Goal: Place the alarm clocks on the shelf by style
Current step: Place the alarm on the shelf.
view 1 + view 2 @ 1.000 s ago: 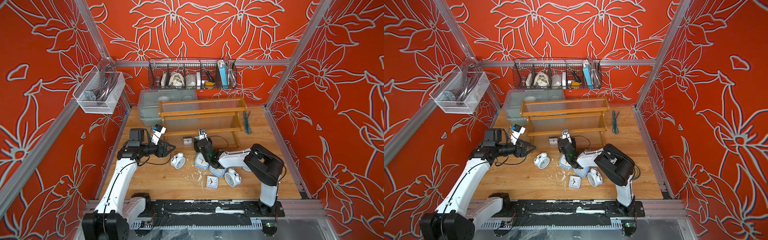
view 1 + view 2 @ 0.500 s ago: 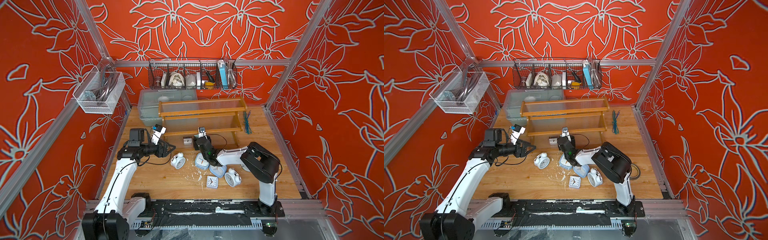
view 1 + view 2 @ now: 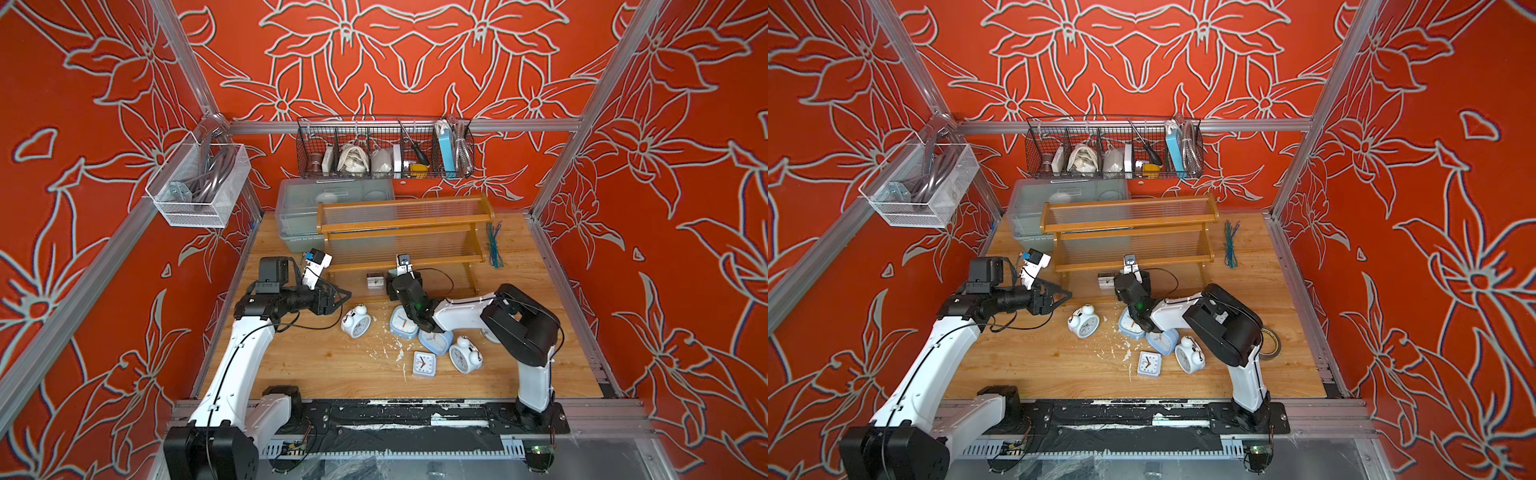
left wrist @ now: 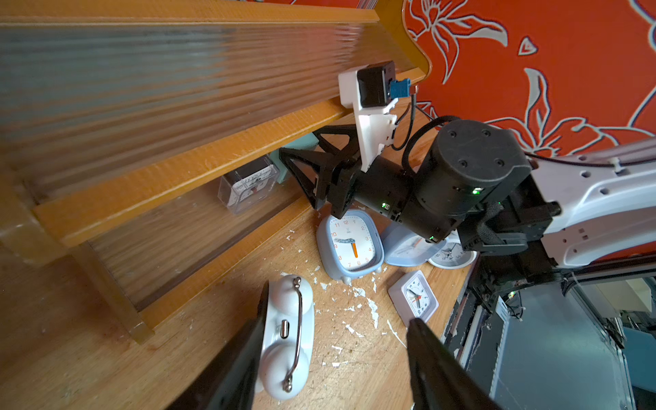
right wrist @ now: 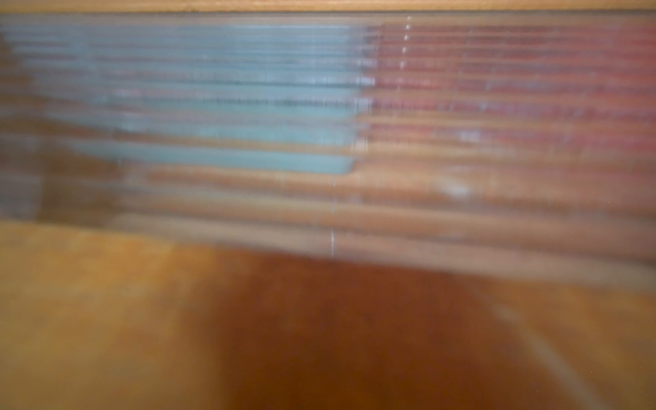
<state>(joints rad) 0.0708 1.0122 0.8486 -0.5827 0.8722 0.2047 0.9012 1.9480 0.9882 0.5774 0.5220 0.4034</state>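
White twin-bell clocks [image 3: 355, 321] [image 3: 465, 354], two seen; pale-blue clocks [image 3: 402, 323] [image 3: 435, 343], two; left fingers [image 4: 443, 369] apart; right fingers [image 4: 324, 179] unclear.

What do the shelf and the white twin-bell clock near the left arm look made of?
Shelf: frame looks like varnished wood, grain and sheen showing; panels look clear ribbed plastic, blurring what's behind. Twin-bell clock: smooth white shell, probably plastic or painted metal; handle mirror-bright, likely chromed metal.

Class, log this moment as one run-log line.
left gripper open, empty, by twin-bell clock | right gripper at shelf bottom tier, grip unclear
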